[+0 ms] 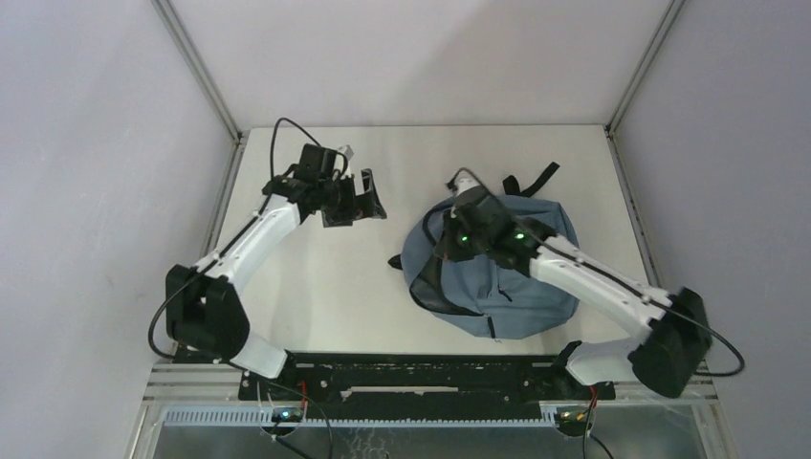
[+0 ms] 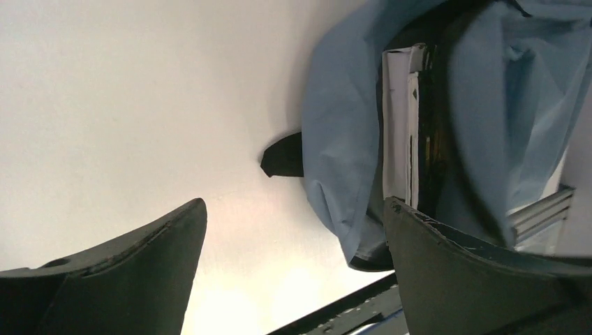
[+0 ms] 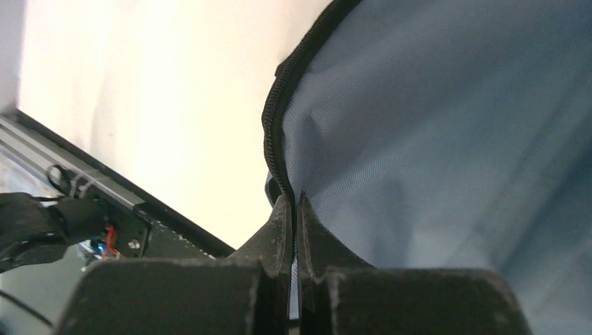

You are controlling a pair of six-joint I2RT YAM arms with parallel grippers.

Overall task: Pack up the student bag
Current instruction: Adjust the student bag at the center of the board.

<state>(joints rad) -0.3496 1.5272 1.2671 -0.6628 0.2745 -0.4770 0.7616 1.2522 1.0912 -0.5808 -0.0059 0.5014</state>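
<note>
Between right jaws, edge of student bag (image 3: 454, 139)

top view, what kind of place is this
Probably a lab robot cell: plain white panel walls, metal rails, a white table, left arm and right arm bolted at its near edge.

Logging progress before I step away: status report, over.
Left claw open, empty, left of student bag. Right claw shut on its zip edge. Bag open, white papers inside. No obstruction seen.
</note>
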